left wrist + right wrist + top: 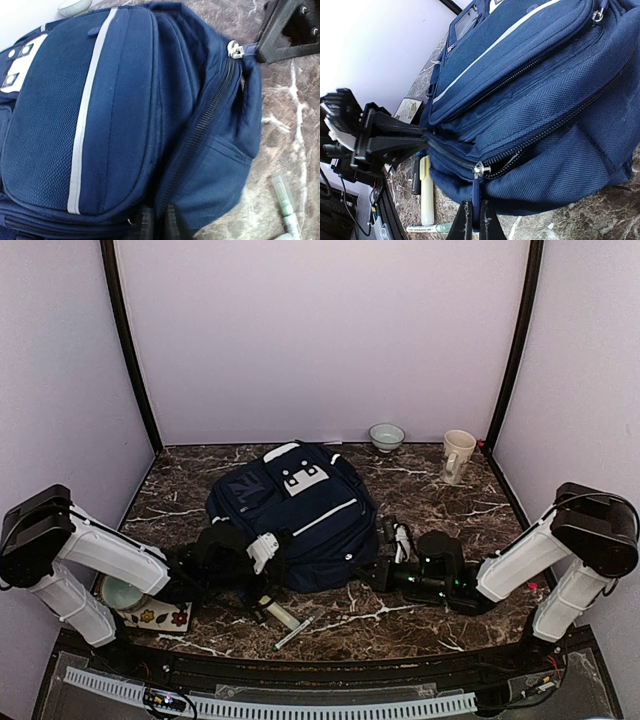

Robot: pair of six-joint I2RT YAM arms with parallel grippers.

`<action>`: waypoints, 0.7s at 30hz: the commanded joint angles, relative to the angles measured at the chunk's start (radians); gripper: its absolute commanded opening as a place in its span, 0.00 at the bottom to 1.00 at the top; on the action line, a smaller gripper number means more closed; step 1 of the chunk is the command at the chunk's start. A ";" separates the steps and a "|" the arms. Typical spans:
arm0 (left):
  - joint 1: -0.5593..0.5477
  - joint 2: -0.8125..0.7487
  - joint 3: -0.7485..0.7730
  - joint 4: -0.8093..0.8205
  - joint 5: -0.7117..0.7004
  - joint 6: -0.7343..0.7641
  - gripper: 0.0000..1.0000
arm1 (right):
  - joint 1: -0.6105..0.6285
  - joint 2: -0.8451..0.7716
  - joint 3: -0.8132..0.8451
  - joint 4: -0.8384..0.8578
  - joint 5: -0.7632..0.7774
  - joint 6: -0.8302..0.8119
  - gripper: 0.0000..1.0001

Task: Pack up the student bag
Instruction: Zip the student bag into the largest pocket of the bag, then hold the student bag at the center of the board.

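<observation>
The student bag (295,510) is a navy backpack with white stripes, lying flat in the middle of the table. My left gripper (262,552) is at its near left corner. In the left wrist view this gripper (159,225) is shut on the bag's fabric (125,115) along the zip seam. My right gripper (383,568) is at the near right corner. Seen from the right wrist, the right gripper (475,220) is shut on the blue zip pull (475,197) below the silver slider (480,169). The zip gapes slightly to the right of the slider.
A yellow highlighter (426,190), a green marker (427,228) and a dark pen lie on the marble just in front of the bag. A bowl (387,436) and a mug (457,455) stand at the back right. A bowl on a flowered card (160,618) sits near left.
</observation>
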 commanded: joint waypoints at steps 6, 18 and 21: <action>-0.048 -0.097 0.041 -0.010 0.260 0.074 0.53 | 0.020 0.007 0.029 -0.028 0.033 -0.017 0.00; -0.037 0.167 0.275 -0.079 0.232 0.172 0.51 | 0.020 0.036 -0.019 0.039 -0.035 -0.023 0.00; -0.022 0.191 0.279 -0.071 0.226 0.169 0.46 | 0.019 0.028 -0.036 0.046 -0.035 -0.029 0.00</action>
